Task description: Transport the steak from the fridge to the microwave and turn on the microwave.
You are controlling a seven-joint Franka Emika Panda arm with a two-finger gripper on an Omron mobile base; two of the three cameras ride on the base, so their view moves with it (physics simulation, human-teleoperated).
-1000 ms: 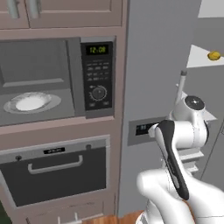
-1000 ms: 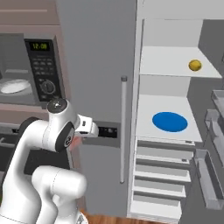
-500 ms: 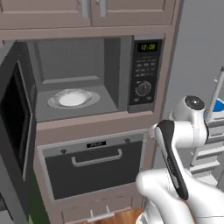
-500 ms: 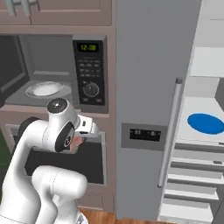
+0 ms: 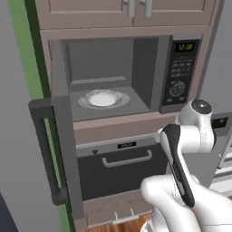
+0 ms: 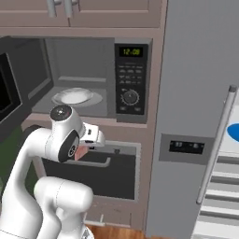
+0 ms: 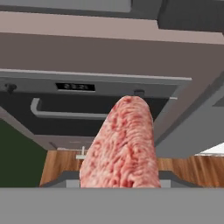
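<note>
The steak [image 7: 122,148], a pinkish-red slab with pale streaks, rises from between my fingers in the hand view, and its edge [image 6: 81,152] peeks out under the hand in the right base view. My gripper [image 6: 85,148] is shut on it, held in front of the oven and below the microwave [image 5: 113,77]. The microwave's door [image 5: 61,136] hangs wide open to the left. A white plate [image 5: 102,98] lies inside the cavity. Its control panel [image 6: 130,77] has a green clock and a round dial. The fridge [image 6: 196,93] stands to the right, its grey door facing me.
A dark oven [image 5: 122,165] with a horizontal handle [image 7: 65,114] sits under the microwave. Cabinet doors [image 5: 131,9] are above. The fridge's long silver handle [image 6: 217,140] and a blue plate [image 6: 233,132] on a shelf show at the right edge. Wooden floor [image 7: 61,164] lies below.
The whole view has shifted: the base has driven left from the fridge, so the open microwave now sits in front. The arm holds the same pose with the steak.
</note>
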